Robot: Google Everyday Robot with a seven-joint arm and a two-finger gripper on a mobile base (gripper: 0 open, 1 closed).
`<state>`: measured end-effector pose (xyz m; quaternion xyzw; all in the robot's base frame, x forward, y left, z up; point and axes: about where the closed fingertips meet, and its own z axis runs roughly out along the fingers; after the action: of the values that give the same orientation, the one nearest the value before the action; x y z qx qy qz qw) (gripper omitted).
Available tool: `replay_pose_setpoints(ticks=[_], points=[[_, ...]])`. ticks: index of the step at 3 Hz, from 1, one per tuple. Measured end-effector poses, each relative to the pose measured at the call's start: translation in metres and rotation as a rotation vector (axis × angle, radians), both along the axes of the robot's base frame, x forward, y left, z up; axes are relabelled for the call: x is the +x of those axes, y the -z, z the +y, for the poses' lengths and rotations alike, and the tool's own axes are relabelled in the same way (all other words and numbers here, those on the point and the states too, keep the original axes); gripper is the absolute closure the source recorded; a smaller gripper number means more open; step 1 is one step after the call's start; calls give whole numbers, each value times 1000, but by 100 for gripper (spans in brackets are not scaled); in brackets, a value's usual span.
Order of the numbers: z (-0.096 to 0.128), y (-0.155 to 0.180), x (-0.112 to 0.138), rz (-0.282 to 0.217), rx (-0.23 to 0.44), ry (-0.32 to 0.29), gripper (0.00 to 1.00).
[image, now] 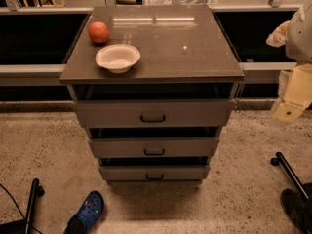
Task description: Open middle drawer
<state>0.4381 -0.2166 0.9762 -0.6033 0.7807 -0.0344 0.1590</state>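
Camera view: gripper (pixel 292 101) at right edge, state can't tell — your middle drawer (pixel 117 147) handle (pixel 154 152) lies left and lower.

The robot's arm (pixel 300 30) shows at the far right edge of the scene as a bulky white segment cut off by the frame, with a crumpled pale-yellow part on its left side. Below it hangs the gripper (pixel 291 101), a pale cream-yellow blocky body pointing down and slightly left, its lower tip a flat, angled piece with a small dark spot. The gripper sits at the right, about mid-height, partly cut off by the edge.
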Motion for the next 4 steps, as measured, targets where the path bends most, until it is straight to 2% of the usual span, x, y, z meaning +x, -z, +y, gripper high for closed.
replay_pose_setpoints(ticks=[1, 2, 3, 4], points=[[0, 0, 0, 0, 0, 0, 0], [-6, 17, -3, -6, 61, 9, 0], [-17, 93, -19, 18, 229, -1, 0], [-30, 148, -39, 9, 353, 28, 0]])
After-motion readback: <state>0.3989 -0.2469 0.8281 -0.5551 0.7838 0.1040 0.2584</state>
